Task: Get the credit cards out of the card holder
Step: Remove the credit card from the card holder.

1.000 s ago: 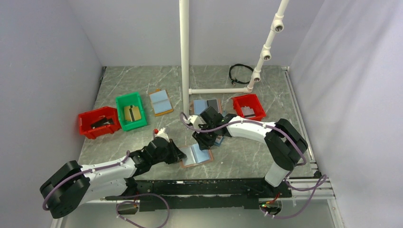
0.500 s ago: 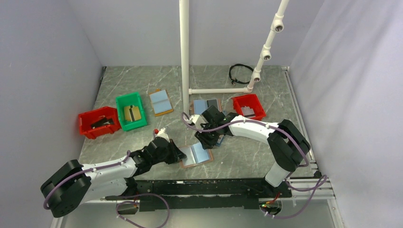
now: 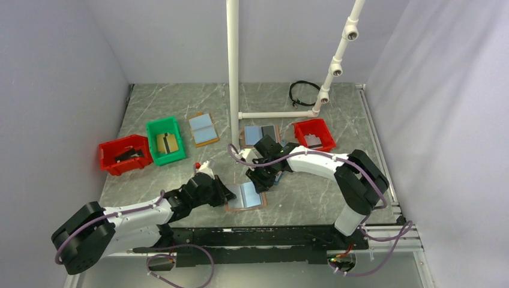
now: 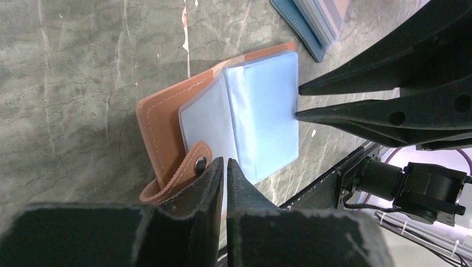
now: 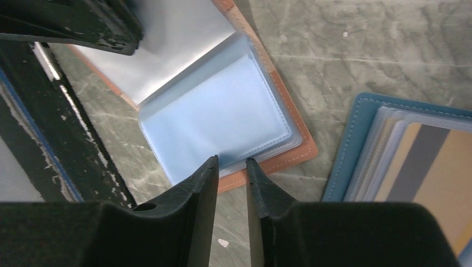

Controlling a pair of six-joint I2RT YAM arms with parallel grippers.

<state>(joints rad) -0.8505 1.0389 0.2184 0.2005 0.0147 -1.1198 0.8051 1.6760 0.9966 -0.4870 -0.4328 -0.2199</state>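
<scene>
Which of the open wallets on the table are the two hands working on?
The tan-brown-rimmed, light blue wallet nearest the front edge, lying between the left hand and right hand. The other wallets lie farther back.

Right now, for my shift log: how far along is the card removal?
Done: a dark card lies in a red bin. In hand: left gripper pinches the front tan holder; right gripper hovers at its blue sleeve. Left: the card holder shows a grey card.

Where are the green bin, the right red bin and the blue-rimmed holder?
green bin (image 3: pixel 170 158), top view, near wall.
right red bin (image 3: pixel 321 148), top view, near wall.
blue-rimmed holder (image 5: pixel 346 147), right wrist view, leather rim.
</scene>
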